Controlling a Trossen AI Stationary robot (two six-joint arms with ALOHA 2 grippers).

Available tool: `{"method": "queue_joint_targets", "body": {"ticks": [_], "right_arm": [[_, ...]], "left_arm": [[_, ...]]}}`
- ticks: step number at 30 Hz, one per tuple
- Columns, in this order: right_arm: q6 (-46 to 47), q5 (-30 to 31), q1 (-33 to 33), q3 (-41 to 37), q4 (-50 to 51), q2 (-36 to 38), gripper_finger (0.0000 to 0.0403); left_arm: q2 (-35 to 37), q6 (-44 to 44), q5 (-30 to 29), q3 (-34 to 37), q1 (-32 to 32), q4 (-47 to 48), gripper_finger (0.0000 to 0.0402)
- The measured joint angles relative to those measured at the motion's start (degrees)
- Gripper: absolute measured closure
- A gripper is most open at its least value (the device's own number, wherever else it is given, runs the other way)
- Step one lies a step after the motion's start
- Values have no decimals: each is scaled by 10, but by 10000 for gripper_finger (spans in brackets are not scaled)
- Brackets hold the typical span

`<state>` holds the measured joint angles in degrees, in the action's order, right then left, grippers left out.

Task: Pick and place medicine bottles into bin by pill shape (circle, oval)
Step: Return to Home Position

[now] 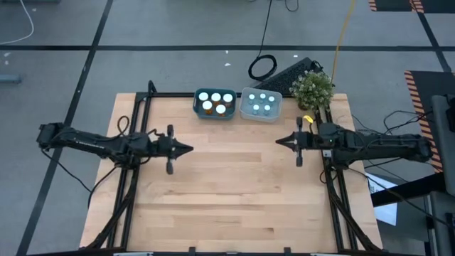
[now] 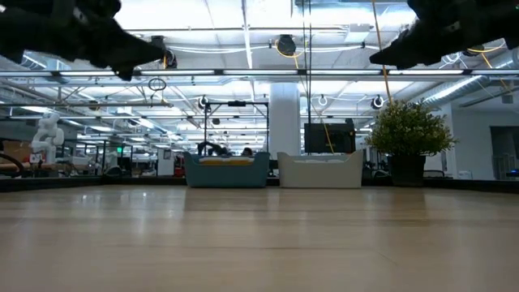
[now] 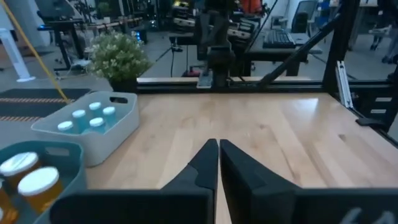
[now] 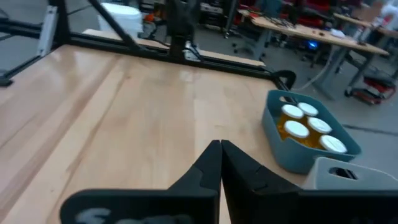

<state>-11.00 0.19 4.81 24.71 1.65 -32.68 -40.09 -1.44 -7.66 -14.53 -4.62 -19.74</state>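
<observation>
The table [image 1: 227, 178] is seen from straight overhead and level from its near edge. Both bins [image 2: 226, 170] are shared by every view.

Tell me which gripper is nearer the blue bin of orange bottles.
Left. The left gripper sits just below-left of the blue bin; the right gripper is farther, past the white bin.
</observation>
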Motion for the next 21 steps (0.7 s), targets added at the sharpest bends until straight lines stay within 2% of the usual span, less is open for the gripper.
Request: {"method": "queue_joint_targets", "body": {"ticks": [7,12,21], "right_arm": [[-23,0,-16,-82,-77,45,403],[-39,10,-15,-117,-79,91,403],[-62,13,-14,-139,-37,173,403]], "left_arm": [[69,4,0,88,0,-60,381],[101,-2,2,132,0,-87,380],[118,-11,3,140,1,-80,380]]}}
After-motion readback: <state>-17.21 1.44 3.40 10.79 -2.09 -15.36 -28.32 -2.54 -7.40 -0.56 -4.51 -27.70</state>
